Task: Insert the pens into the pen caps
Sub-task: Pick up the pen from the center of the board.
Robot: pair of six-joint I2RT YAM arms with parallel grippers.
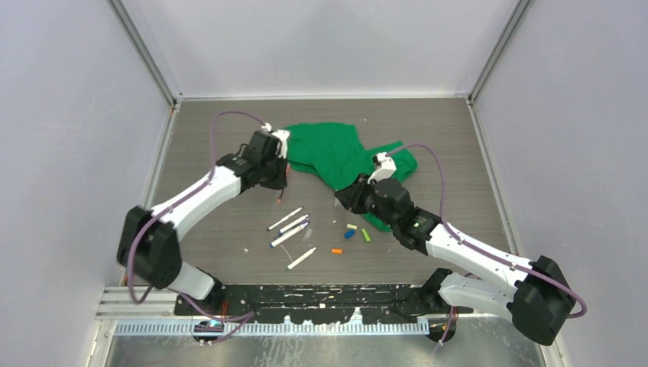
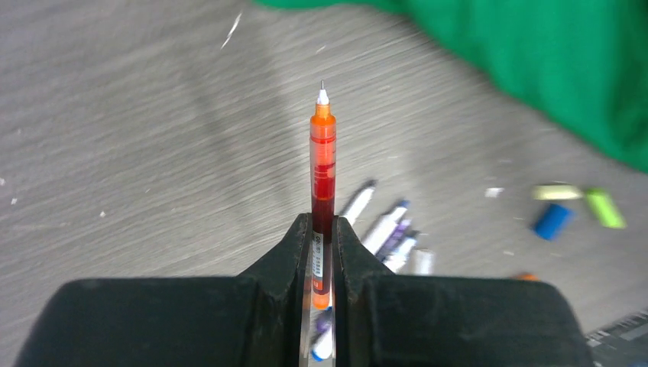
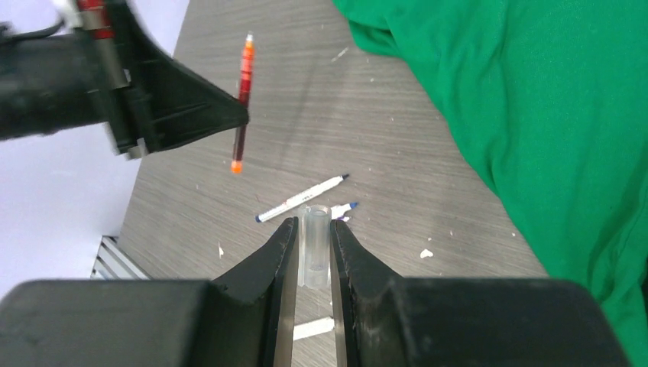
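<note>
Evidently pinching an orange pen point(image 2: 322, 160) low on its barrel with the left gripper point(image 2: 322, 252), jaws pressed onto it from both sides, so as to leave the fine nib and most of the barrel free ahead of the fingers for entry into a cap. Likewise clamping a clear pen cap point(image 3: 315, 252) in the right gripper point(image 3: 312, 233), closed on its sides with the open mouth facing outward past the fingertips, presumably to offer that mouth to the nib. Holding both pieces off the table point(image 1: 214, 153), well apart and not lined up: from the right wrist view, pen roughly upright, up and to the left of the cap. Reaching in from the left with the left arm point(image 1: 206, 191), wrist tipped down beside the green cloth point(image 1: 336, 153); reaching in from the right with the right arm point(image 1: 458, 248), elbow low, wrist at the cloth's near edge. Leaving the other pens point(image 1: 290, 228) loose on the table between the two grippers, small coloured caps point(image 1: 355, 232) just to their right, handy for later rounds. Calling next, most likely, for bringing nib and mouth onto one line before pushing together.
</note>
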